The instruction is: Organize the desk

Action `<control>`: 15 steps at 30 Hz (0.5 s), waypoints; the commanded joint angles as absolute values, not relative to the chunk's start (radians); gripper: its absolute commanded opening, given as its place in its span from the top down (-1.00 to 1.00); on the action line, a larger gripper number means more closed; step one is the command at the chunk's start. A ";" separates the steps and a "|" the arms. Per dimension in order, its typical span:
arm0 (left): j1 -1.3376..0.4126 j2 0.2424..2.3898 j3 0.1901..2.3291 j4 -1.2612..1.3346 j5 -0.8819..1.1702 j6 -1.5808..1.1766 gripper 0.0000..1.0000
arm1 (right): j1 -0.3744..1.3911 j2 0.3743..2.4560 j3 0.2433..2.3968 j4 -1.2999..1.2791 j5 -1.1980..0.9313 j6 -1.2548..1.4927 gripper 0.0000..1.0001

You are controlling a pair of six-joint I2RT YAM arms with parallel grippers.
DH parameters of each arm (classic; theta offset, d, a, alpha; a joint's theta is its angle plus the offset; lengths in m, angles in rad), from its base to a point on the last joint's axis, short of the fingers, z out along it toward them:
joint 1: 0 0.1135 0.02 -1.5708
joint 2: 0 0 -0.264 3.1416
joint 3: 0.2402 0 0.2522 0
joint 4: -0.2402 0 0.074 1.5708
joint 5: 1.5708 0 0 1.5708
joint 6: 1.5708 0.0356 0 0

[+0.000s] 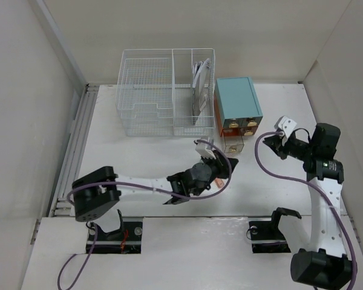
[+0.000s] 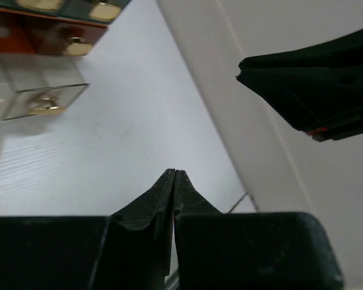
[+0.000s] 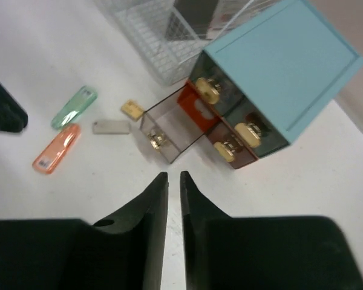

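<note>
While small pieces lie loose beside the open drawer (image 3: 169,130) of the teal box (image 3: 284,60), the likely step is gathering them in. The left pincer (image 2: 174,176), clenched on nothing, should release before descending, then grip the orange clip (image 3: 56,148) across its narrow width. The left arm stretches from lower left to the centre of the desk (image 1: 139,163), the white surface filling the overhead view. The right pincer (image 3: 173,178), nearly clenched and empty, hovers at right.
</note>
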State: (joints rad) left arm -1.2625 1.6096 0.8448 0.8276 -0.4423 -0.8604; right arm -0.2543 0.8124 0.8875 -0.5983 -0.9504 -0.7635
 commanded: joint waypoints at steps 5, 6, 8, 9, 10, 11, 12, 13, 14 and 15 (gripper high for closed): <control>-1.333 1.379 0.684 0.312 -0.767 -0.702 0.82 | -0.021 0.877 0.946 -0.874 -0.861 -1.150 -0.21; -1.345 1.343 0.675 0.187 -0.787 -0.795 0.69 | 0.012 0.887 0.946 -0.874 -0.844 -1.191 -0.24; -1.362 1.303 0.637 0.082 -0.819 -0.911 0.13 | 0.090 0.887 0.913 -0.874 -0.833 -1.276 -0.19; -1.374 1.260 0.621 0.043 -0.830 -0.961 0.04 | 0.115 0.887 0.913 -0.862 -0.833 -1.308 -0.14; -1.408 1.238 0.608 -0.027 -0.830 -1.074 -0.03 | 0.144 0.903 0.902 -0.844 -0.813 -1.331 -0.06; -1.423 1.217 0.592 -0.052 -0.842 -1.124 -0.11 | 0.176 0.940 0.902 -0.824 -0.770 -1.331 -0.01; -1.436 1.197 0.566 -0.078 -0.853 -1.170 -0.15 | 0.227 0.966 0.916 -0.796 -0.750 -1.342 0.03; -1.462 1.162 0.557 -0.140 -0.853 -1.219 -0.18 | 0.245 0.994 0.925 -0.796 -0.739 -1.374 0.03; -1.474 1.146 0.557 -0.164 -0.865 -1.298 -0.18 | 0.259 1.052 0.945 -0.787 -0.739 -1.387 0.03; -1.485 1.132 0.546 -0.184 -0.876 -1.325 -0.20 | 0.284 1.081 0.945 -0.787 -0.729 -1.405 0.03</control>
